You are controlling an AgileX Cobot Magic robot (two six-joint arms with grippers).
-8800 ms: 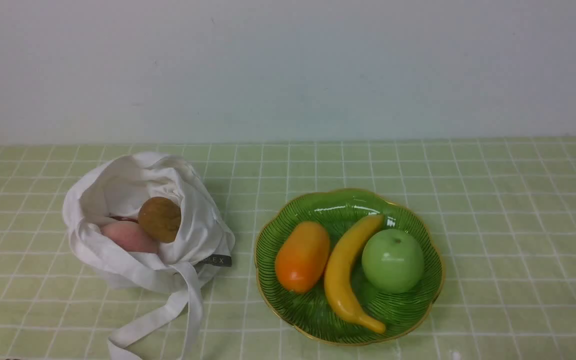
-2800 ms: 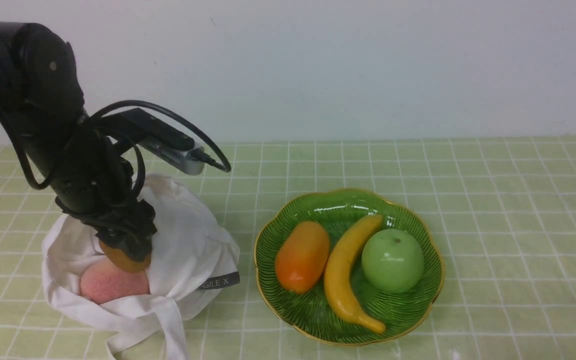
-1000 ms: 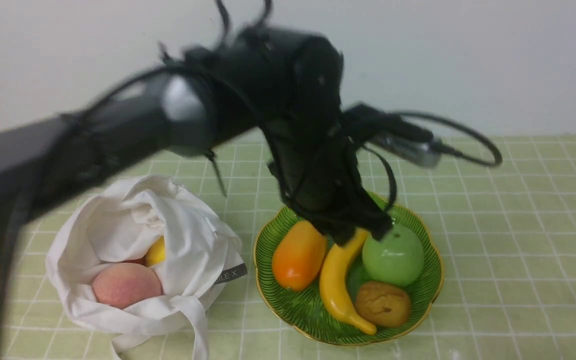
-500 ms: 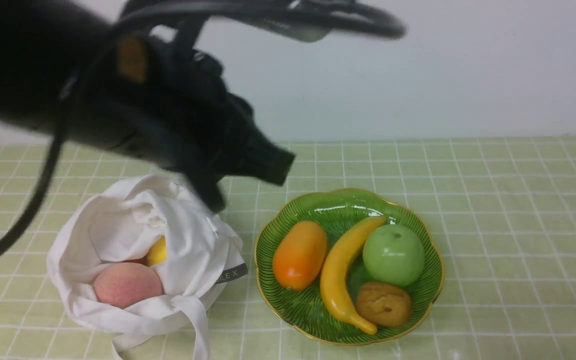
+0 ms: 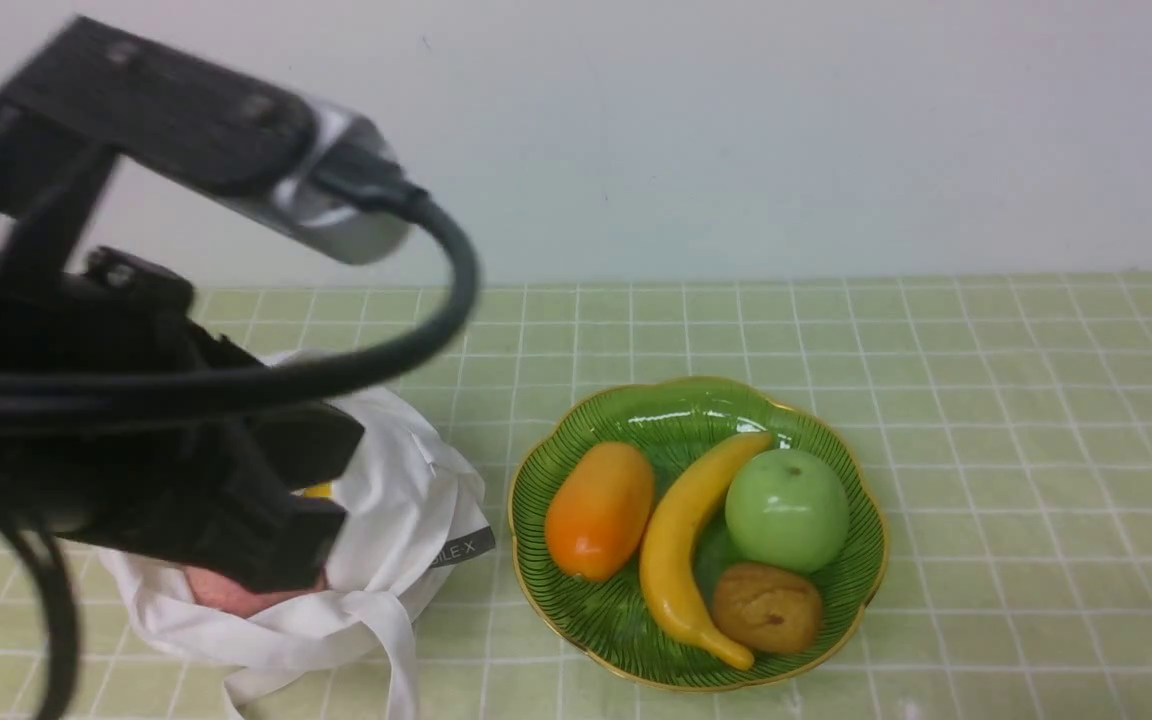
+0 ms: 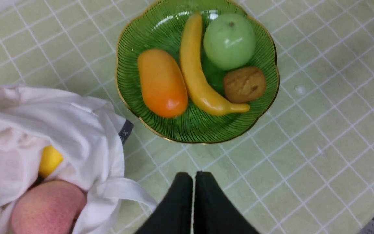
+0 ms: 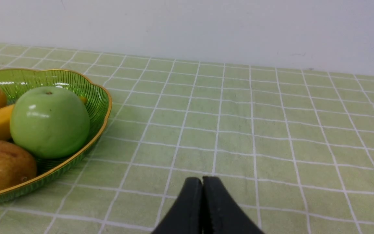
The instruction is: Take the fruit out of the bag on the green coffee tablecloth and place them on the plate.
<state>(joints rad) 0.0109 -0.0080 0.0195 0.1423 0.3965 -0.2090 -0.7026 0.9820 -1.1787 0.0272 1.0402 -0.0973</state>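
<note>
The white bag (image 5: pixel 406 495) lies on the green coffee tablecloth (image 5: pixel 1036 450), mostly hidden by my left arm (image 5: pixel 136 470) in the front view. In the left wrist view the bag (image 6: pixel 60 123) holds the pink peach (image 6: pixel 47 208) and the small yellow fruit (image 6: pixel 49 159). The brown rough fruit (image 5: pixel 766 607) lies in the green plate (image 5: pixel 881 550), near its front right. My left gripper (image 6: pixel 193 175) is shut and empty, above the cloth between the bag's strap and the plate. My right gripper (image 7: pixel 202 179) is shut and empty, low over the cloth to the right of the plate (image 7: pixel 105 97).
The plate also holds a long yellow banana (image 5: pixel 681 540), a glossy green apple (image 5: pixel 786 510) and an orange oval fruit (image 5: pixel 601 510). The bag's strap (image 5: pixel 391 650) trails toward the table's front edge. A white wall stands behind the table.
My left arm has swung back from above the bag's far side toward the camera and now covers most of the bag. The brown fruit stays in the plate.
</note>
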